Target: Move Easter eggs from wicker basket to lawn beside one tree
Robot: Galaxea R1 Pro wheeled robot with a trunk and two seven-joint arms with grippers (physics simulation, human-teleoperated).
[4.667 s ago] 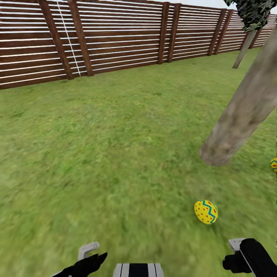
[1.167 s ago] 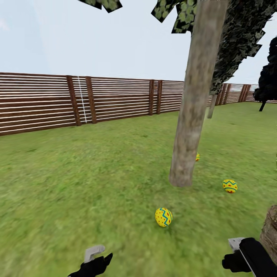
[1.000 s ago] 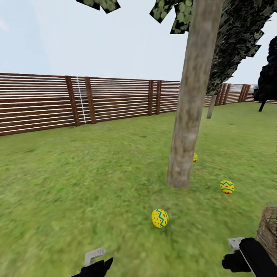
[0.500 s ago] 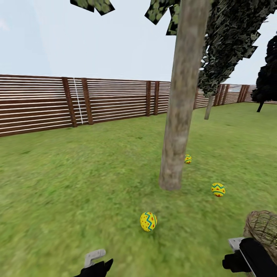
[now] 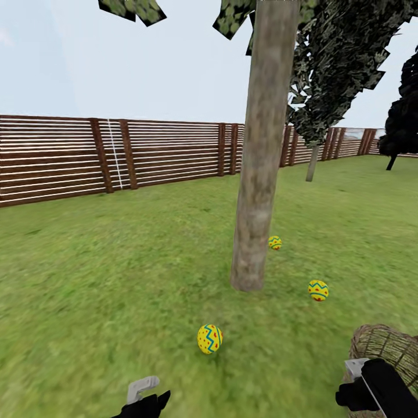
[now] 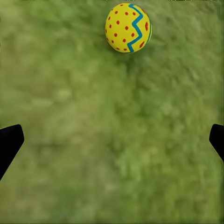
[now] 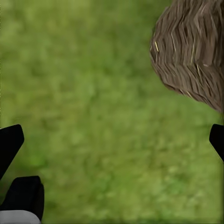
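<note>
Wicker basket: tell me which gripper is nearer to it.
Right. The right gripper sits just in front of the wicker basket, overlapping its near side in the head view. The left gripper is far across the lawn, nearer the closest egg.

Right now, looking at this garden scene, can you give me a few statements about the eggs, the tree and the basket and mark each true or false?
1. Three Easter eggs lie on the lawn around the tree: nearest egg, right-hand egg, far egg. True.
2. The left gripper is holding an egg. False: it is open over bare grass, with the nearest egg lying ahead of it.
3. The wicker basket sits at the head view's lower right, near the right gripper. True.
4. A brick wall encloses the garden. False: it is a brown slatted wooden fence.
</note>
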